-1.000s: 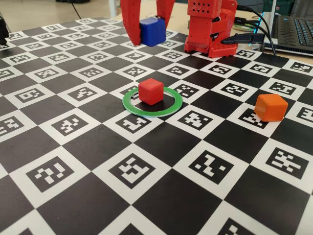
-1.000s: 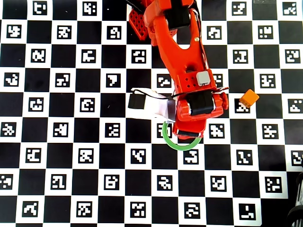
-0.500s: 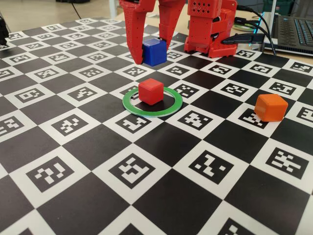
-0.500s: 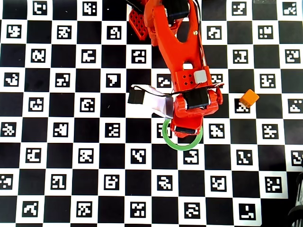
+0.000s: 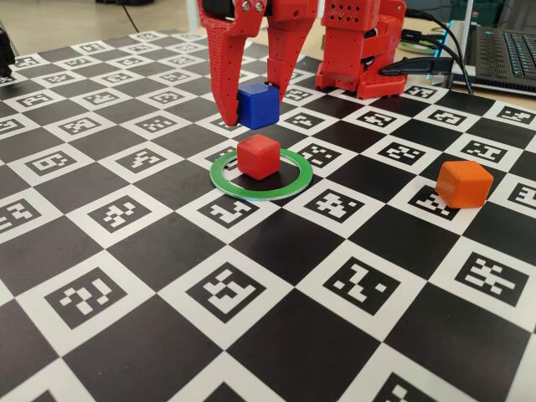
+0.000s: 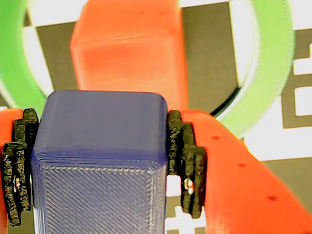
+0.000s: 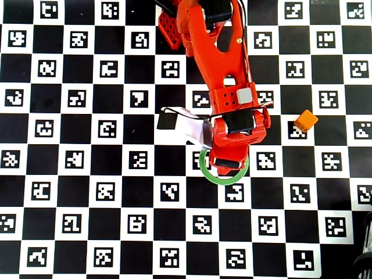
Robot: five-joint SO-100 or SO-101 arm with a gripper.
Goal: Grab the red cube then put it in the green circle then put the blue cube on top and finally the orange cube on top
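The red cube point(image 5: 258, 156) sits inside the green circle point(image 5: 260, 186) on the checkered board; it also shows in the wrist view point(image 6: 129, 53) with the ring point(image 6: 265, 73) around it. My gripper point(image 5: 251, 113) is shut on the blue cube point(image 5: 258, 104) and holds it just above and behind the red cube. In the wrist view the blue cube point(image 6: 100, 161) fills the gap between the black pads point(image 6: 187, 161). The orange cube point(image 5: 464, 183) lies on the board to the right, also in the overhead view point(image 7: 306, 121). In the overhead view the arm hides the red and blue cubes; the ring point(image 7: 204, 168) shows partly.
The arm's red base point(image 5: 360, 46) stands at the back of the board. Cables and a laptop point(image 5: 502, 50) lie at the back right beyond the board edge. The board point(image 5: 251, 335) is a black-and-white marker grid.
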